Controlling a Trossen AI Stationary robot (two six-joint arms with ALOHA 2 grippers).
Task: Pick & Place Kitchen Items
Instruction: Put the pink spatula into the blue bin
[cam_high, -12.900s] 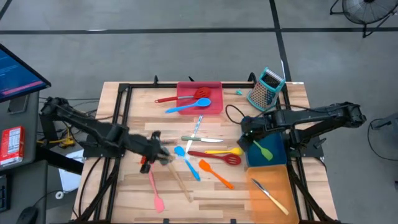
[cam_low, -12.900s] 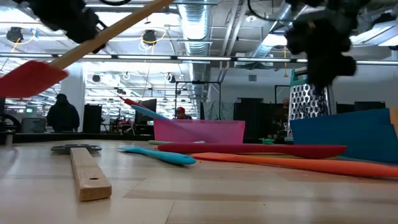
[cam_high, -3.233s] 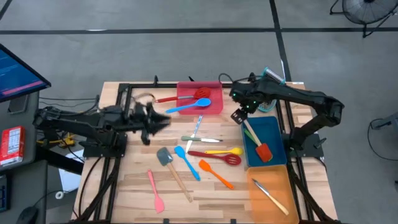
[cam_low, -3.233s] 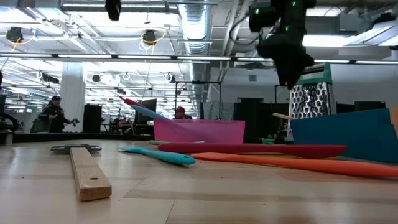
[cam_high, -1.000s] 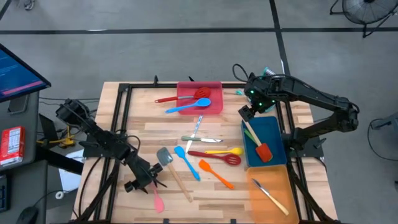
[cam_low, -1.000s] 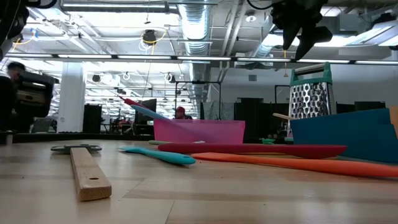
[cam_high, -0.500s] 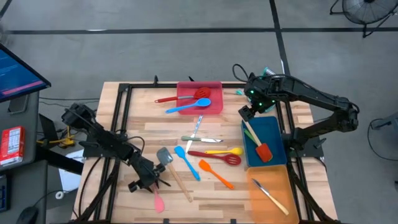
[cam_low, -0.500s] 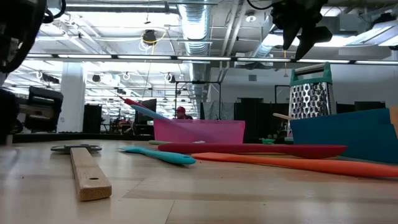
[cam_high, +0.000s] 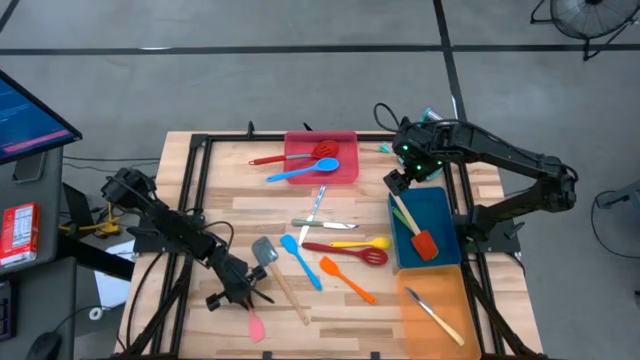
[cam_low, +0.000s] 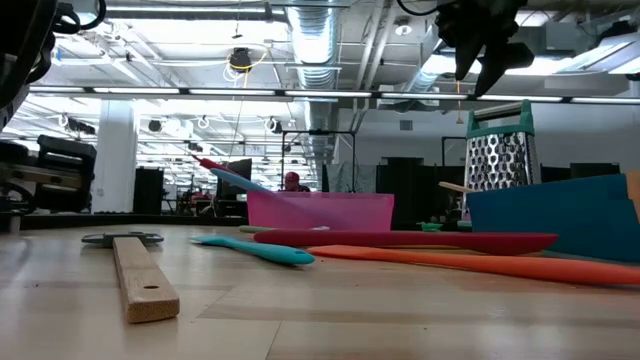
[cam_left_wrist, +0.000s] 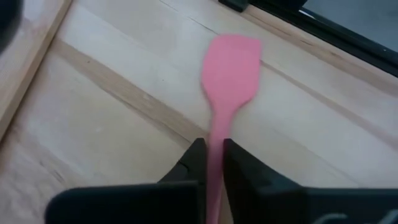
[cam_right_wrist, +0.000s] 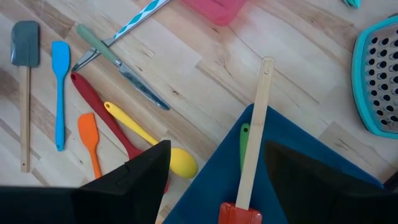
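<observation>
A pink spatula (cam_left_wrist: 230, 68) lies flat on the wooden table near its front left, its blade (cam_high: 256, 326) pointing at the near edge. My left gripper (cam_high: 250, 297) is low over it and shut on its handle. My right gripper (cam_high: 397, 183) hangs open above the far end of the blue tray (cam_high: 442, 222) with nothing between its fingers. That tray holds a red spatula with a wooden handle (cam_right_wrist: 255, 137) and a green utensil. More kitchen items lie mid-table: a grey spatula (cam_high: 267, 253), a blue one (cam_high: 297, 255), a red slotted turner (cam_high: 350, 252) and an orange spatula (cam_high: 346, 279). My left gripper pinches the pink spatula's handle (cam_left_wrist: 218, 132) between its two fingers, a little behind the blade. The fingers (cam_left_wrist: 194, 163) slant down from the table's left and run roughly along the handle. The spatula lies flat on the table.
A pink-red tray (cam_high: 322, 157) at the far middle holds a red and a blue utensil. The box grater (cam_high: 428, 141) stands at the far right. An orange tray (cam_high: 436, 306) with a knife sits at the near right. A yellow spoon (cam_high: 362, 242) and silver cutlery (cam_high: 322, 222) lie mid-table.
My left gripper has sunk onto the pink spatula, shifting a little toward the table's near edge, and has shut on its handle. The spatula has stayed where it lay.
</observation>
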